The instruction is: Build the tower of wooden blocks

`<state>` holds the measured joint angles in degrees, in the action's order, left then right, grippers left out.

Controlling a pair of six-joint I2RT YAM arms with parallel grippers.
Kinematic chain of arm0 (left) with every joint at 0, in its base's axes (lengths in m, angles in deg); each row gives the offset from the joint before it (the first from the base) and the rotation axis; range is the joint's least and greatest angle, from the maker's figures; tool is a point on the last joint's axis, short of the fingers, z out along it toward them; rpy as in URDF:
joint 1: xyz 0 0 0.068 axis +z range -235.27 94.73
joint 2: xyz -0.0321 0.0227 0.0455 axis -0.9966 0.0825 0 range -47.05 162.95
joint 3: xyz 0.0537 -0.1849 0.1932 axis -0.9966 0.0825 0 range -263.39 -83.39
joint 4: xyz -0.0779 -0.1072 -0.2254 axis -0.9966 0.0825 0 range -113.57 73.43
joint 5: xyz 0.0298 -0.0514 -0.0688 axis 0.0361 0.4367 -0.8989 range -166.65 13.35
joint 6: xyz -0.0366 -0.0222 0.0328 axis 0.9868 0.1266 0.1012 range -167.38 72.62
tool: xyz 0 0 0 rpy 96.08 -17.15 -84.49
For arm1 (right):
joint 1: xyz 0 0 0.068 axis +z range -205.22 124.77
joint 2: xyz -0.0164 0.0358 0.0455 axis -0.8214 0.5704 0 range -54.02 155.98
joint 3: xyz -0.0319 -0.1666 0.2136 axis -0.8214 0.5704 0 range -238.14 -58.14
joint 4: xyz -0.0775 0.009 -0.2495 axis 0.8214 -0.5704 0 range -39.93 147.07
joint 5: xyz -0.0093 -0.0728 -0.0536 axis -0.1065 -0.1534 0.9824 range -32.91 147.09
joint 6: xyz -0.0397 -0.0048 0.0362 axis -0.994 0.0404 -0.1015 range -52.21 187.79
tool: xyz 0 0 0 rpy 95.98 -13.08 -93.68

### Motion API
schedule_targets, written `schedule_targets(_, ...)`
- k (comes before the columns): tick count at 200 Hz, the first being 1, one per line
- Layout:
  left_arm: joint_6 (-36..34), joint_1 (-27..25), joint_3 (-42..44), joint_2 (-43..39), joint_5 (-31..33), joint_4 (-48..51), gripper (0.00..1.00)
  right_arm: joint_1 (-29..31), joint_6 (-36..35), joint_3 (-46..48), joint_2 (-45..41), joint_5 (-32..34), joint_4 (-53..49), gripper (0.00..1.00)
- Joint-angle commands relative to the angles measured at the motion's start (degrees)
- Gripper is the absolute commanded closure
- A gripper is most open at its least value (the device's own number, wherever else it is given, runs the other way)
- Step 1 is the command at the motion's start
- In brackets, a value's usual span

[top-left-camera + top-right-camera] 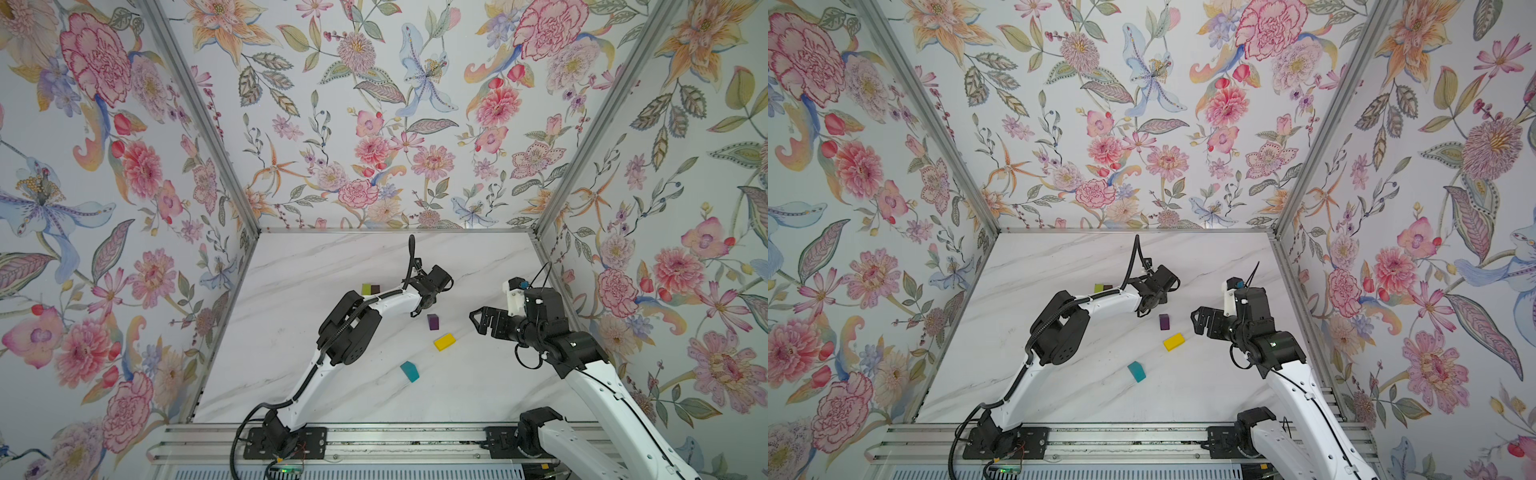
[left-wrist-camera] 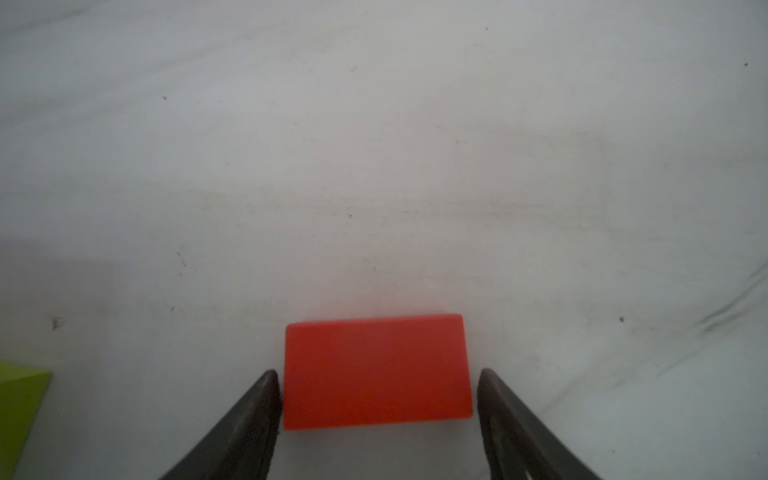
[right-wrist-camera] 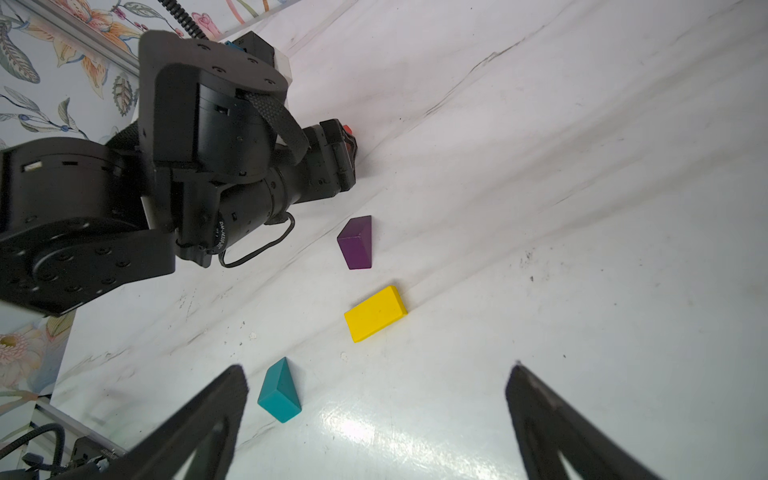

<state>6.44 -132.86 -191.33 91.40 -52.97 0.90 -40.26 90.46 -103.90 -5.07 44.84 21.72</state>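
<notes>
nearest on the marble table [image 1: 311,270], the teal block [image 1: 409,371] is sitting on a narrow side, alone and a little right of centre. just beyond it and to the right, the yellow block [image 1: 444,341] is lying flat, turned at an angle. a bit farther, the purple block [image 1: 433,321] is standing on a narrow side, near the yellow one but not touching it.

to the right of these three, the right gripper [image 3: 377,368] is hovering above the table with its jaws spread wide and nothing between them.

farther in, past the purple block, the left gripper [image 2: 376,374] is pointing down at the table, its wrist covering it in both top views. in the left wrist view its jaws are straddling the red block [image 2: 377,372], which is lying flat. one finger [image 2: 266,399] is seeming to touch the block's short end while a thin gap is showing at the other, so the jaws are standing at about the block's length and not clamping it.

farthest, left of that gripper, the tower is showing only a lime green block [image 1: 366,289] and a brown block [image 1: 375,289], sitting side by side and touching.
</notes>
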Motion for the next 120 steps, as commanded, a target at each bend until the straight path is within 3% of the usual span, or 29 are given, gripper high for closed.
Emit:
schedule_targets(1, -0.7, 0.5, 0.0, 2.5, 1.1, 3.4, 0.24, -0.3, -0.9, -0.5, -0.6, -0.9, -1.1, 0.01)
schedule_targets(120, -3.2, 0.9, -2.3, 4.1, 0.1, 2.4, 0.30, -0.6, -0.4, 0.0, -0.5, -1.5, -1.2, 0.01)
